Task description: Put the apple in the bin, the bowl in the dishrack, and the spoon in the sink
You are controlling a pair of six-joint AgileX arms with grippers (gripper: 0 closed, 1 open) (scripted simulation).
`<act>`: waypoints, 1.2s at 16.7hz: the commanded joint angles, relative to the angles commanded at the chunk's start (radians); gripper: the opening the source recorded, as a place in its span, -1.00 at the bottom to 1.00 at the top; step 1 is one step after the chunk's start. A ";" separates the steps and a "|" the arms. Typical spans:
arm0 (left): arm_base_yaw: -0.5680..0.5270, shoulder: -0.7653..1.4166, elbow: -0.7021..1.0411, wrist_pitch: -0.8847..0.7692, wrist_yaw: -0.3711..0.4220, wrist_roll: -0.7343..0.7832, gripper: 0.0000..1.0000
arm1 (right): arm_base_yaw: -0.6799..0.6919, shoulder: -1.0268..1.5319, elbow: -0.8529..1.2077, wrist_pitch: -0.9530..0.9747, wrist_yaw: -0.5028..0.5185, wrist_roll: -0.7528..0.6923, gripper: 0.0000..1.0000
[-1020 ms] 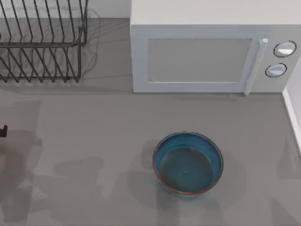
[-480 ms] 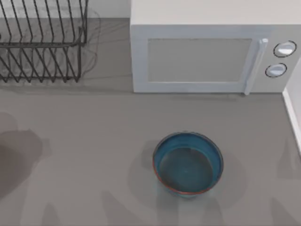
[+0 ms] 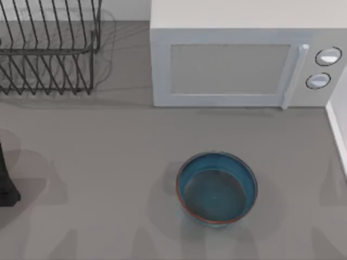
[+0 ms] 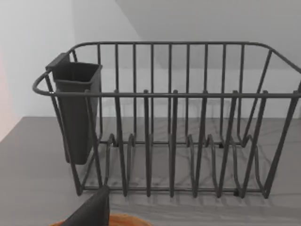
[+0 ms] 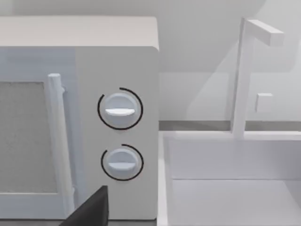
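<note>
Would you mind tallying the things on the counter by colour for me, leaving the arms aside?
Blue: 1, the bowl.
Black: 2, the dishrack and the cutlery cup hung on it.
White: 2, the microwave and the sink.
Orange: 1, the thing in front of the dishrack.
Total: 6.

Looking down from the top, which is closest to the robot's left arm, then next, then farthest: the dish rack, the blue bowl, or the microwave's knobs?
From the left arm at the table's left edge:
1. The dishrack, back left corner.
2. The bowl, front, right of middle.
3. The microwave knobs, far back right.
</note>
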 joint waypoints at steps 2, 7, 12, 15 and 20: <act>0.000 -0.008 -0.007 0.005 0.005 -0.005 1.00 | 0.000 0.000 0.000 0.000 0.000 0.000 1.00; -0.003 0.004 0.003 -0.001 0.004 -0.006 1.00 | 0.000 0.000 0.000 0.000 0.000 0.000 1.00; -0.099 0.196 0.173 -0.101 0.017 -0.054 1.00 | 0.000 0.000 0.000 0.000 0.000 0.000 1.00; -0.199 0.423 0.362 -0.236 0.029 -0.111 1.00 | 0.000 0.000 0.000 0.000 0.000 0.000 1.00; -0.401 0.929 0.761 -0.575 0.056 -0.239 1.00 | 0.000 0.000 0.000 0.000 0.000 0.000 1.00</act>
